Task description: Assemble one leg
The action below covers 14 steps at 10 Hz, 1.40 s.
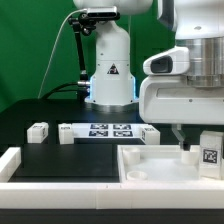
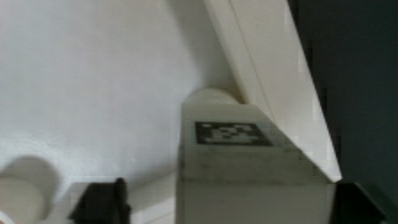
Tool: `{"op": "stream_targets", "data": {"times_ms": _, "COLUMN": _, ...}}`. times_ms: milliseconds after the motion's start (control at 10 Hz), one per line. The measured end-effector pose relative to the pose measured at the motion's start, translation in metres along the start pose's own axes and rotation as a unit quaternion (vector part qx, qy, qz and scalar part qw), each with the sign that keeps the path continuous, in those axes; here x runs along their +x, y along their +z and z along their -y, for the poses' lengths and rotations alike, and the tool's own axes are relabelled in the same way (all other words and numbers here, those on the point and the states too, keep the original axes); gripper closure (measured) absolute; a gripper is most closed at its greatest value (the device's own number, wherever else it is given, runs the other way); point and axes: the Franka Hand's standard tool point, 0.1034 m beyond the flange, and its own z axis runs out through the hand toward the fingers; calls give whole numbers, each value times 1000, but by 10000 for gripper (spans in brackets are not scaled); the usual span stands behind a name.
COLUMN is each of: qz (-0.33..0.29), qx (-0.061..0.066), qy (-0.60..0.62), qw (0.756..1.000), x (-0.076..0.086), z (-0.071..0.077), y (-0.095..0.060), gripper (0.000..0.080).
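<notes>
A leg [image 2: 231, 132], a small white block with a black-and-white tag, lies between my fingers in the wrist view. It rests by the edge of the large white square panel [image 2: 89, 90]. My gripper [image 2: 231, 205] is open. One dark finger [image 2: 98, 205] stands apart from the leg and the other [image 2: 365, 205] is close against it. In the exterior view the gripper [image 1: 183, 143] hangs low over the panel [image 1: 150, 165] at the right. A tagged leg [image 1: 210, 152] is right beside the gripper.
The marker board [image 1: 105, 131] lies mid-table. Another leg [image 1: 38, 131] stands left of it and one [image 1: 150, 133] right of it. A white part [image 1: 10, 160] lies at the exterior view's front left. The robot base [image 1: 110, 70] stands behind.
</notes>
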Motion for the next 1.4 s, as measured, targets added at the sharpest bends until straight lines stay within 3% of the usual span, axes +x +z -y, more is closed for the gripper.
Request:
{"op": "stream_targets", "data": {"times_ms": 100, "qz": 0, "qx": 0, "qy": 0, "qw": 1000, "x": 0, "z": 0, "y": 0, "gripper": 423}}
{"op": "stream_targets", "data": {"times_ms": 200, "qz": 0, "qx": 0, "qy": 4, "qw": 1000, "x": 0, "z": 0, "y": 0, "gripper": 510}}
{"op": "stream_targets", "data": {"times_ms": 500, "qz": 2, "qx": 4, "qy": 44, "qw": 999, "x": 0, "z": 0, "y": 0, "gripper": 509}}
{"op": "stream_targets", "data": {"times_ms": 700, "qz": 4, "qx": 13, "qy": 154, "qw": 988, "x": 0, "z": -2, "y": 1, "gripper": 509}}
{"op": "stream_targets", "data": {"times_ms": 1000, "qz": 10, "qx": 20, "qy": 320, "qw": 947, "x": 0, "z": -3, "y": 1, "gripper": 509}}
{"op": "stream_targets", "data": {"times_ms": 1400, "qz": 12, "qx": 18, "qy": 511, "qw": 859, "x": -2, "z": -1, "y": 2, "gripper": 509}}
